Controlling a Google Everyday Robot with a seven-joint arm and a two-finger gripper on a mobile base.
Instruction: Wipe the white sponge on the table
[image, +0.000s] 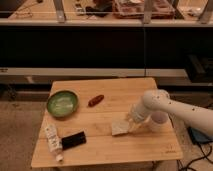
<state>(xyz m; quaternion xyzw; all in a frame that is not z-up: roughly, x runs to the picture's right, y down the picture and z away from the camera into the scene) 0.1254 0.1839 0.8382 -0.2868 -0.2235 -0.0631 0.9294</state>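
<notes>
The white sponge (119, 128) lies flat on the light wooden table (100, 152), right of centre. My gripper (130, 123) comes down from the white arm on the right and is shut on the sponge's right edge, pressing it onto the planks. The fingertips are partly hidden behind the wrist.
A green bowl (62, 103) stands at the table's left. A reddish-brown oblong item (95, 100) lies near the centre back. A long white printed tube (52, 141) and a black flat object (73, 140) lie front left. A white joint of my arm is just right of the gripper.
</notes>
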